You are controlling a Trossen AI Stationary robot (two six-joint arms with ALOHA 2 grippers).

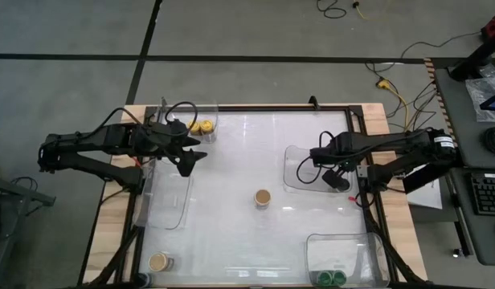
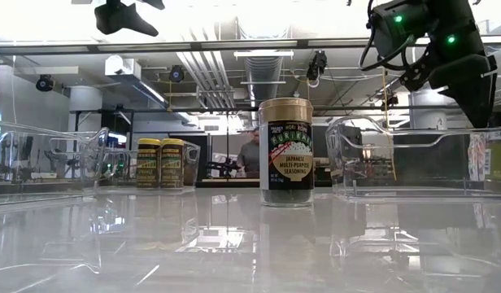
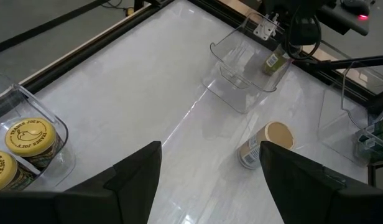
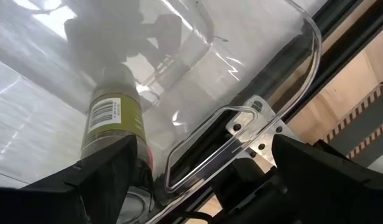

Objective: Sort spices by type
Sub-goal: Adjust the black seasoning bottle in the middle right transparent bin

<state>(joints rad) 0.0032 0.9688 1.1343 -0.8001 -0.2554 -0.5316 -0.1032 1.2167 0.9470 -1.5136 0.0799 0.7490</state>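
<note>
A tan-lidded spice jar (image 1: pixel 263 197) stood upright alone at the table's middle, its long axis vertical, between the two arms. The left gripper (image 1: pixel 189 158) hovered above the table near the clear tray holding two yellow-lidded jars (image 1: pixel 201 127), fingers spread and empty, the lone jar ahead of it. The right gripper (image 1: pixel 341 181) was open above the right-hand clear tray (image 1: pixel 294 152) with an olive-labelled jar (image 4: pixel 112 122) below its left finger. The left arm seemed the freer one for reaching the lone jar.
</note>
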